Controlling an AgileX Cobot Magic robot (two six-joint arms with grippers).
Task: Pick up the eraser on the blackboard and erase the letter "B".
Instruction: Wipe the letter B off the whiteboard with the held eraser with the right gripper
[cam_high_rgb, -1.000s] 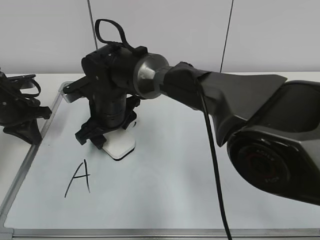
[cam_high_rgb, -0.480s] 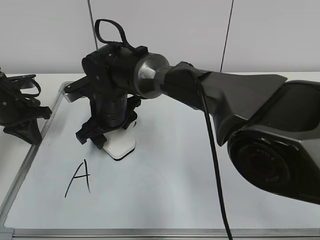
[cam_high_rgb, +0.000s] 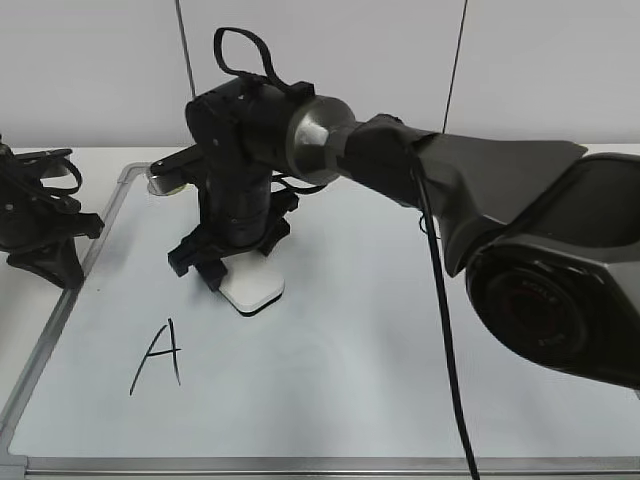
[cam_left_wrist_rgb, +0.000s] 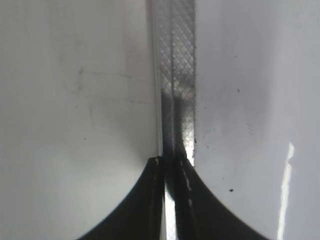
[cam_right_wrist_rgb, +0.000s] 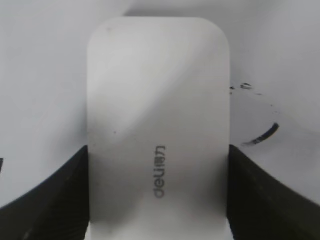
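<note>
The blackboard (cam_high_rgb: 350, 380) is a white dry-erase board lying flat. My right gripper (cam_high_rgb: 225, 265) reaches across to its left part and is shut on the white eraser (cam_high_rgb: 252, 290), which rests flat on the board. In the right wrist view the eraser (cam_right_wrist_rgb: 157, 125) sits between both fingers (cam_right_wrist_rgb: 158, 162), grey lettering up. A whole letter "B" does not show; only a few short black marker strokes (cam_right_wrist_rgb: 262, 134) lie right of the eraser. My left gripper (cam_high_rgb: 45, 250) is shut and empty at the board's left edge.
A black letter "A" (cam_high_rgb: 158, 355) stands at the board's front left. The grey board frame (cam_left_wrist_rgb: 177, 75) runs under my left gripper (cam_left_wrist_rgb: 170, 162). The big right arm (cam_high_rgb: 480, 190) spans the board's back right and hides what lies behind it.
My right gripper has slid the eraser to the right and slightly back across the board. The left arm has not moved.
</note>
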